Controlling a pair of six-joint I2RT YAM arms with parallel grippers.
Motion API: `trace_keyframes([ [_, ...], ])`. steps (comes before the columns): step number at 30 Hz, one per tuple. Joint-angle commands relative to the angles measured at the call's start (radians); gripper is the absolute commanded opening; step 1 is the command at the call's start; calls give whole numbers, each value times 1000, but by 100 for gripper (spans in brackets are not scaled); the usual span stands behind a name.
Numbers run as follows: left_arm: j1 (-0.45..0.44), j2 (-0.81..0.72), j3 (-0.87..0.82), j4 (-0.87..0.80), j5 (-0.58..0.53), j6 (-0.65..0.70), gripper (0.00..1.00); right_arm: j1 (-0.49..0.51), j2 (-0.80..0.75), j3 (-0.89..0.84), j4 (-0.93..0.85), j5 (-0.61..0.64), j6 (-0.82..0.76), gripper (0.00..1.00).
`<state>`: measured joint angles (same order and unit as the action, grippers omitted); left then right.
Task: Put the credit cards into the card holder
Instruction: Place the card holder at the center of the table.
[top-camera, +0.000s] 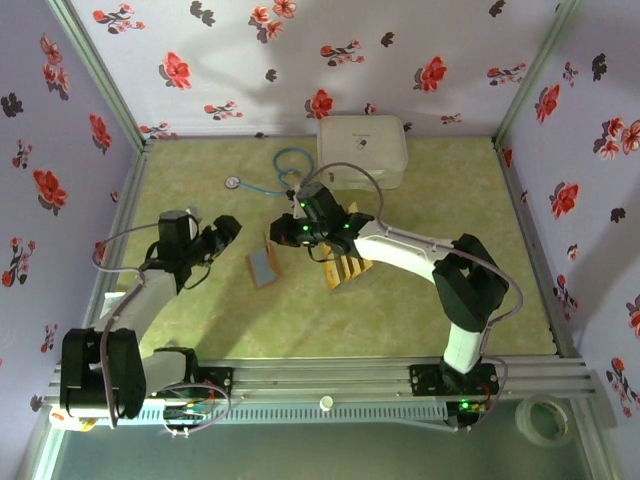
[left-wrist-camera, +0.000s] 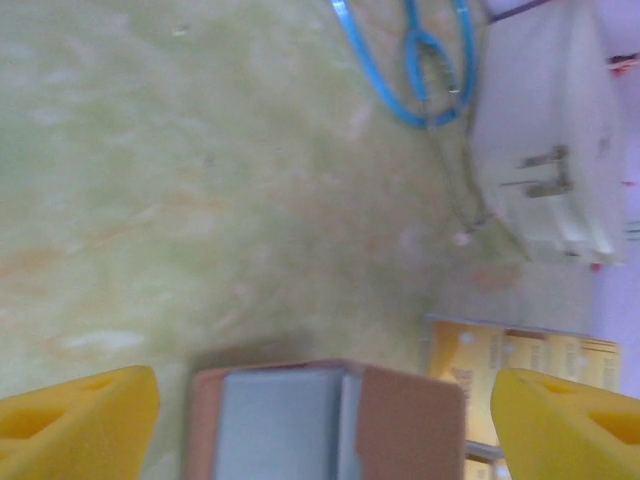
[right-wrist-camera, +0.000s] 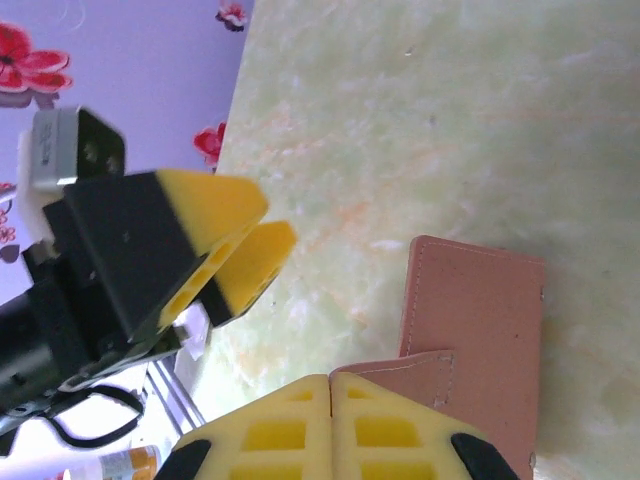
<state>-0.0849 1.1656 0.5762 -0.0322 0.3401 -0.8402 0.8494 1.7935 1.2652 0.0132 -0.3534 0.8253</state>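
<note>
The closed right gripper (right-wrist-camera: 331, 380) apparently pins the reddish-brown folding leather card holder (right-wrist-camera: 475, 320), lower right of frame; the left gripper (left-wrist-camera: 325, 400) stands open.

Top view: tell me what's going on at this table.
The left gripper hangs open to the left of the card holder, which lies unfolded on the table. The right gripper is shut at the holder's flap; whether it pinches it is unclear. The credit cards lie beside the holder, not yet in it.

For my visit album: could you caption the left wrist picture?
Left arm's open jaws frame the unfolded card holder, golden credit cards beside it, blue stethoscope and white case beyond.
</note>
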Motion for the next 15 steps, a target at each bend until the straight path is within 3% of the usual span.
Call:
trace_keyframes([
  [1,-11,-15,37,-237,-105,96,86,-23,-45,-59,105,-26,38,0],
  [15,-229,138,141,-337,-302,201,88,-94,-108,-217,144,-3,26,0],
])
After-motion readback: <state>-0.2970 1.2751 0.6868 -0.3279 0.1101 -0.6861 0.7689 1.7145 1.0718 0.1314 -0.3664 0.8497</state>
